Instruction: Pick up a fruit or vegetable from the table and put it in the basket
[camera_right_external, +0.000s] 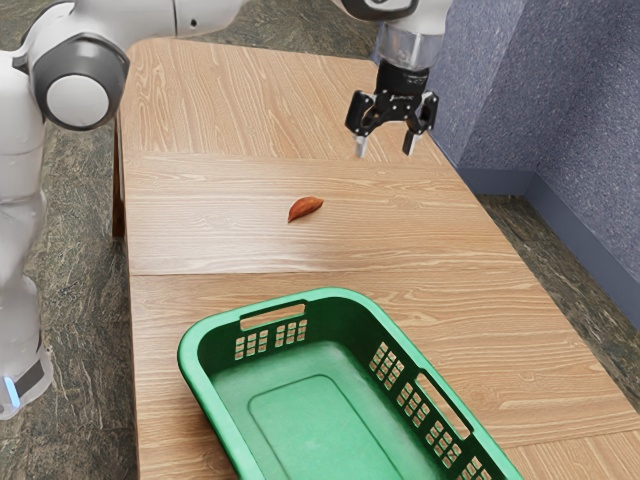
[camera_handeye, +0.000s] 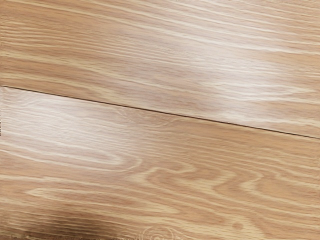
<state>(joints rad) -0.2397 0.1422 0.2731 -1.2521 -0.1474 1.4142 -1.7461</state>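
My black gripper (camera_right_external: 386, 150) hangs above the far part of the table in the exterior view, its two fingertips well apart and nothing between them. An orange-brown sweet potato-like vegetable (camera_right_external: 305, 208) lies on the wooden table (camera_right_external: 210, 240), toward the exterior view's left of the gripper and nearer the camera. Closer still stands the green basket (camera_right_external: 340, 294), and its visible floor is bare. Beneath my hand, the wrist view has the table's wood grain (camera_handeye: 160, 165) crossed by a thin dark seam.
A blue-grey wall (camera_right_external: 580, 120) rises beyond the table's edge at the exterior view's right. The basket's raised rim and slotted sides take up much of the near part of the table.
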